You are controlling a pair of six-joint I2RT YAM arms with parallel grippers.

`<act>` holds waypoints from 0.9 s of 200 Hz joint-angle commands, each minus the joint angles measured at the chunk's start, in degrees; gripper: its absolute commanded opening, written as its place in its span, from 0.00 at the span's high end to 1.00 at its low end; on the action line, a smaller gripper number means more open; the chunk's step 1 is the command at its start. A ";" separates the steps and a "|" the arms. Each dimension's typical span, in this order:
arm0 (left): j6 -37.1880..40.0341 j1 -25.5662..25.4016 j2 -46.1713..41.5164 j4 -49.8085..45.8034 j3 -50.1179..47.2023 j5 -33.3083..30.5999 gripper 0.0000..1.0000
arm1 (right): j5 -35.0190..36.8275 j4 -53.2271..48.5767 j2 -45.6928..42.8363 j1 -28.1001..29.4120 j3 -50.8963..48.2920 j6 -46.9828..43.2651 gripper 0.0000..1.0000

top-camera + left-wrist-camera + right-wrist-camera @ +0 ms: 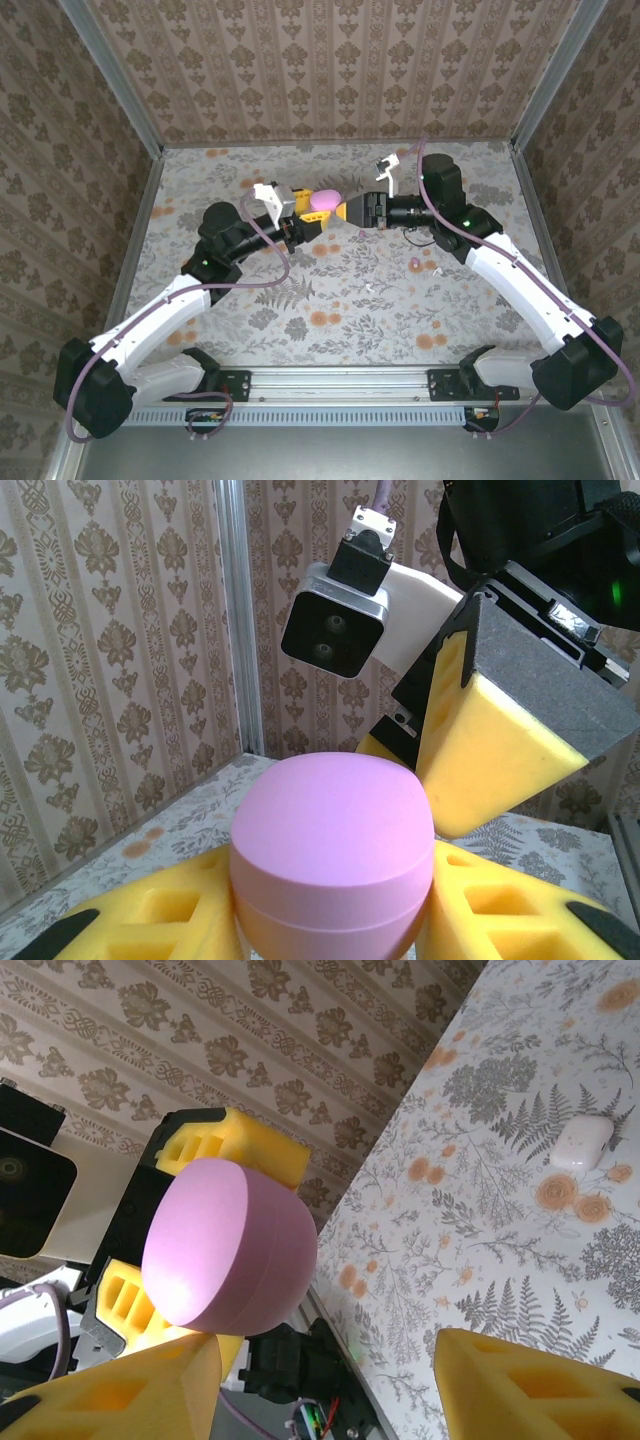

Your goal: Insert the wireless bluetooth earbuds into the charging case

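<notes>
A: Where is the case (326, 199)?

B: Up off the bench (300, 330), in the left hand (312, 210). In the top view it sits toward 12 o'clock of the bench. The yellow fingers (150, 915) of that hand press on it from both sides, low on its body. The lid is down, and a seam runs round the near side.

A: And the right hand?

B: The right hand (350, 212) is at 3 o'clock of the case in the top view, facing the left hand. Its fingers are part open with nothing between them. From the left wrist, one right finger (500, 740) stands at 2 o'clock of the case, just beside it. I cannot tell whether it touches.

A: The earbuds?

B: Both lie loose on the bench. The pinkish earbud (415, 263) is at 4 o'clock of the case, near the right arm (520, 285). The paler earbud (367, 288) is at 5 o'clock of the case, closer to the near edge. Each is well apart from the case and from both hands. They are too small to tell which way they lie.

A: Anything else down there?

B: A white pod (582, 1142) rests on the bench. From the right wrist it is at 2 o'clock of the case, well apart from it. From the left wrist, the right arm's camera (335, 630) hangs at 12 o'clock above the case.
</notes>
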 commanded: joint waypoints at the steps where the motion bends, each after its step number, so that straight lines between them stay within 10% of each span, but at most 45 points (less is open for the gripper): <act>1: 0.06 -0.64 0.25 -0.53 2.12 3.06 0.60 | 0.31 4.83 0.22 0.01 1.89 3.30 0.40; 180: 1.24 -0.83 -0.97 -2.71 1.94 4.22 0.60 | 5.59 3.85 1.15 -0.99 3.12 8.67 0.36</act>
